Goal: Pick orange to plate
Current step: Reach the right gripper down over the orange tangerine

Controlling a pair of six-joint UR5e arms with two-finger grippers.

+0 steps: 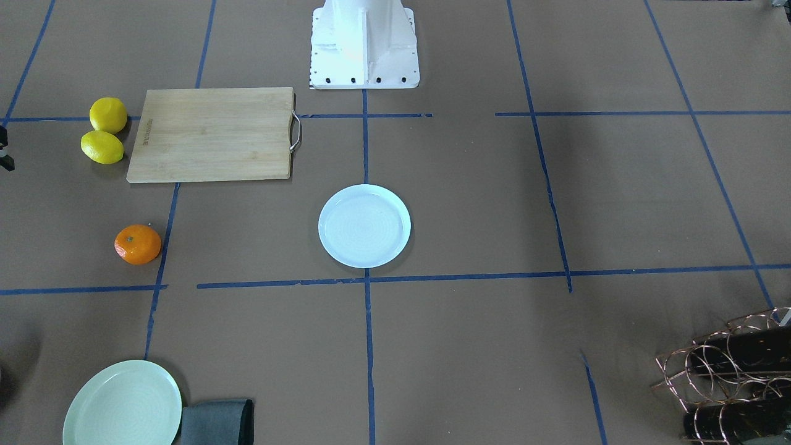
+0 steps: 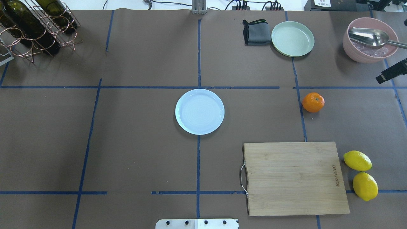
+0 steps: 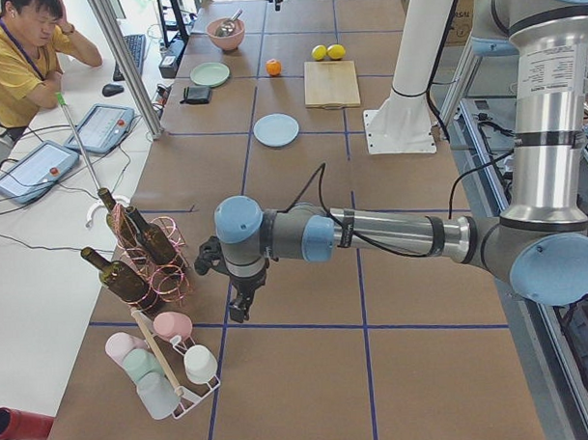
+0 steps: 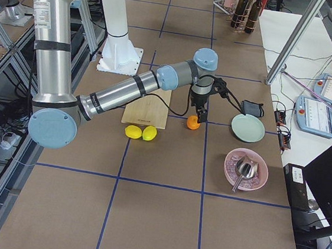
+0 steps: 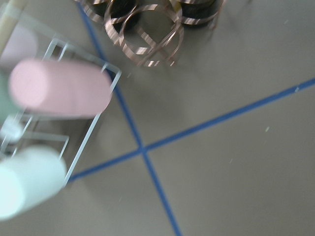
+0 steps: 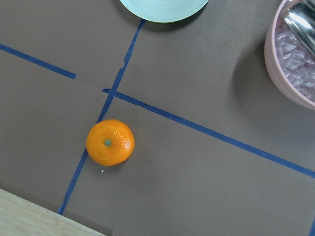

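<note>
The orange (image 2: 313, 102) lies on the brown table right of centre, on a blue tape line, and shows from above in the right wrist view (image 6: 110, 142). The white plate (image 2: 199, 111) sits empty at the table's middle, well apart from the orange (image 1: 138, 244). My right gripper (image 4: 199, 117) hangs high, lined up just above the orange in the exterior right view; it is open. My left gripper (image 3: 237, 314) points down beside the bottle rack, far from both; it is open too. Neither wrist view shows any fingers.
A wooden cutting board (image 2: 294, 178) lies near the orange, with two lemons (image 2: 357, 160) beside it. A pale green plate (image 2: 292, 38), a grey cloth (image 2: 256, 32) and a pink bowl with a spoon (image 2: 369, 41) stand behind. A bottle rack (image 2: 35, 25) and a cup rack (image 3: 164, 369) stand at the left end.
</note>
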